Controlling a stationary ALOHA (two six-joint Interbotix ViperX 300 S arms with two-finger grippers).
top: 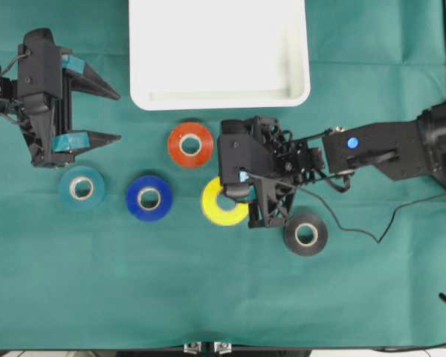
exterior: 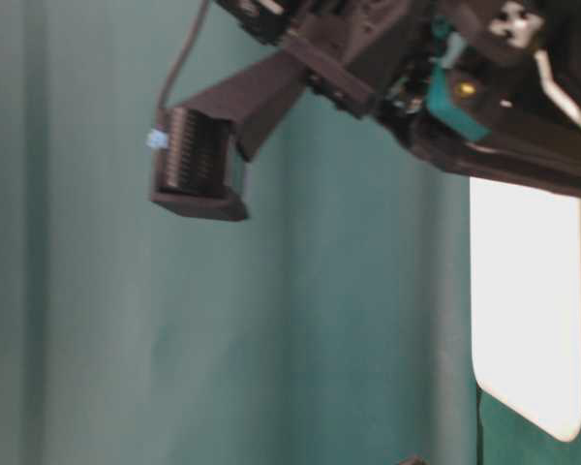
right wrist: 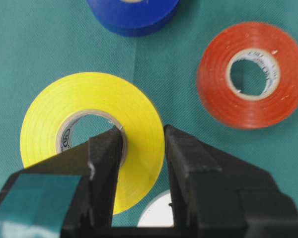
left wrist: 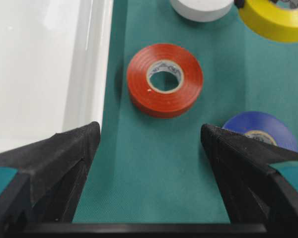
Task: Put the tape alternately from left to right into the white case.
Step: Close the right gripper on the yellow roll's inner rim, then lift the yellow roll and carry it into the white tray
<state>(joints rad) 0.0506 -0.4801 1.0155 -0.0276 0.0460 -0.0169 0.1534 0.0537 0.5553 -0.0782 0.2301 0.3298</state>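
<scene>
Gripping the wall of the yellow roll of electrical tape (right wrist: 92,131), the right gripper (right wrist: 144,148) has one black finger inside the pale core and the other against the outer face, jaws closed on the band between them. In the right wrist view the roll appears raised off the green cloth, with the white roll of tape (right wrist: 156,212) showing beneath its lower edge, directly under the gripper.

Positions relative to the shallow rectangular white plastic case (top: 219,93), overhead view:
- The yellow roll (top: 217,208) lies below the case's lower rim, roughly under its right half, partly covered by the right gripper (top: 241,195).
- The red-orange roll (top: 190,145) lies flat just below the lower rim, near its middle, closest to the case of all the rolls.
- The blue roll (top: 149,198) lies further below, under the case's left corner.
- The teal roll (top: 82,187) lies left of the case's left edge and below it.
- The black roll (top: 305,233) lies furthest below, under the case's right corner, just beside the right gripper body.

The left gripper (top: 108,115) sits left of the case, level with its lower rim, jaws spread wide and holding nothing. In the left wrist view the case wall (left wrist: 92,64) is beside one finger (left wrist: 64,158), with the red-orange roll (left wrist: 165,79) ahead between the two fingers.

The case holds no roll.
</scene>
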